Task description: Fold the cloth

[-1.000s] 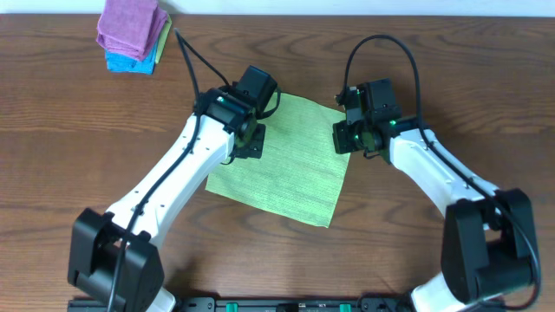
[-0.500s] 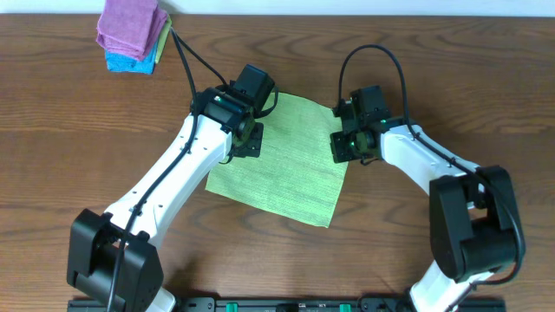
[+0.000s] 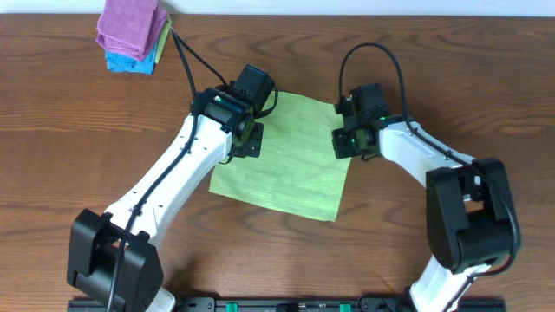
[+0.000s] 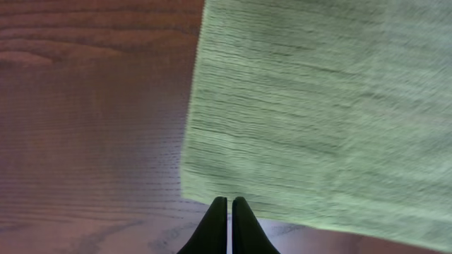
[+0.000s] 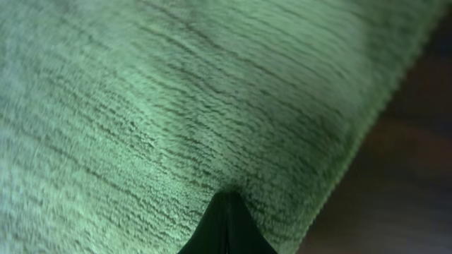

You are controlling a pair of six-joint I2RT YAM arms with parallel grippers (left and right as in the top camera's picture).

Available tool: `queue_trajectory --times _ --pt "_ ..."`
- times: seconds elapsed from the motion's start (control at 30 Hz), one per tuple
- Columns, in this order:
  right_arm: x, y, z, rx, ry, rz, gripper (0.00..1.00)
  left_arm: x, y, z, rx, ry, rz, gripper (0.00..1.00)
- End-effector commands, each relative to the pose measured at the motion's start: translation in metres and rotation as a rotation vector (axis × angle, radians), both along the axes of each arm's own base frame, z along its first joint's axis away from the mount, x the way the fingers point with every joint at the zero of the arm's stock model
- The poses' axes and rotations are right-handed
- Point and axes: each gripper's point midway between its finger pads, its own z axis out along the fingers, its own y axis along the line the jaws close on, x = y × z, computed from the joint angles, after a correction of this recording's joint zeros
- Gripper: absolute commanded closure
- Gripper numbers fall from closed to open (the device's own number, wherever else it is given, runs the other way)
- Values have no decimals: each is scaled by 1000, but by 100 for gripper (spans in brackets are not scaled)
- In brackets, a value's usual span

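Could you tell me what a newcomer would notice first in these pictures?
The lime-green cloth lies flat in the middle of the wooden table, with both arms bent over it. The left gripper is shut at its left edge; the right gripper is shut near the right edge, the fabric puckering around its tips. A stack of folded cloths, purple on top, sits at the far left corner.

One lime-green cloth lies spread on a single wooden worktop. Two white-and-black robot arms reach over it, the left arm and the right arm. Each ends in one pincer, two in all: the left pincer and the right pincer. In the far corner is one stack of folded cloths showing three colours: one purple cloth, one blue cloth and a green sliver. Two black cables loop above, the left cable and the right cable.
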Motion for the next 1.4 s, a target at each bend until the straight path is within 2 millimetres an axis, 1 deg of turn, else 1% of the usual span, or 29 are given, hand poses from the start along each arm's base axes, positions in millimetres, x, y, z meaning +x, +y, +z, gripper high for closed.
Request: queue_trajectory --times 0.0,0.1,0.2,0.33,0.4,0.47,0.53,0.6,0.7,0.77,0.9,1.03,1.07,1.1,1.2,1.27,1.3,1.37 --pt "13 -37 -11 -85 -15 -71 99 2 3 1 8 -5 11 94" --pt "27 -46 -3 -77 -59 -91 99 2 1 1 1 -2 10 94" --pt "37 -49 4 -74 -90 -92 99 2 -2 1 -17 1 7 94" --pt "45 -45 12 -63 -107 -81 99 3 -2 -2 -15 4 10 94" --pt "46 -34 20 -20 -99 -58 99 5 -4 -4 -17 0 9 94" --pt "47 -26 33 21 -91 -39 91 9 -4 -6 -22 -13 11 94" --pt "48 -18 53 59 -90 -31 73 14 -2 -6 -28 -29 18 94" --pt "50 -18 77 68 -100 -42 61 21 3 -4 -38 -44 40 94" --pt "41 -19 113 69 -105 -42 60 23 16 -5 -40 -32 76 94" --pt "30 -21 131 68 -106 -41 60 21 20 -6 -54 -12 89 94" --pt "-14 -27 163 62 -62 -42 67 12 21 -8 -63 36 77 94" --pt "-68 -36 190 67 -71 -57 64 -5 25 -9 -74 104 60 94" --pt "-78 -38 192 72 -84 -65 63 -10 25 -8 -98 118 64 94" --pt "-93 -42 195 80 -107 -78 61 -13 25 -9 -134 128 73 94" --pt "-127 -48 190 105 -154 -109 54 -24 27 -13 -254 141 74 94" --pt "-143 -44 182 153 -165 -102 52 -33 29 -20 -349 149 96 94" --pt "-153 -40 175 197 -158 -103 52 -36 27 -25 -413 154 103 94" --pt "-163 -34 161 260 -130 -112 52 -43 23 -33 -517 172 106 93"
